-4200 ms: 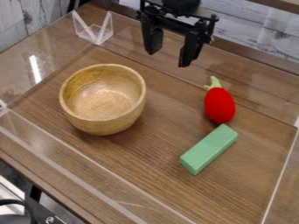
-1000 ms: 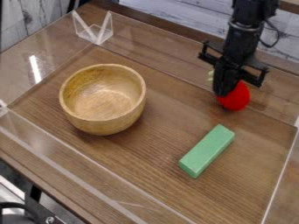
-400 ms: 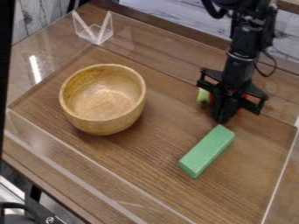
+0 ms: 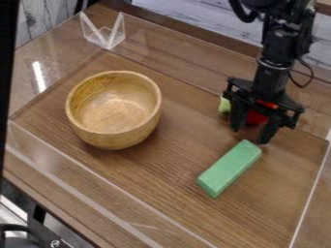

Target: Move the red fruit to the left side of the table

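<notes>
The red fruit point(image 4: 265, 114) lies on the right side of the table point(image 4: 155, 189), mostly hidden by my gripper; only a strip of red and a bit of green stem at its left show. My gripper point(image 4: 264, 124) hangs straight down over it, low to the wood. Its dark fingers point(image 4: 241, 120) stand apart, both in front of the fruit, so the gripper is open but not around it. Whether the pads touch the fruit I cannot tell.
A wooden bowl point(image 4: 114, 107) stands left of centre. A green rectangular block point(image 4: 231, 167) lies just in front of the gripper. Low clear walls edge the tabletop, and a folded clear plastic piece point(image 4: 101, 31) sits at the back left.
The gripper has come down over the fruit and its fingers have stayed apart, now in front of it. The fruit has turned, its stem now at its left; the bowl and block have stayed in place.
</notes>
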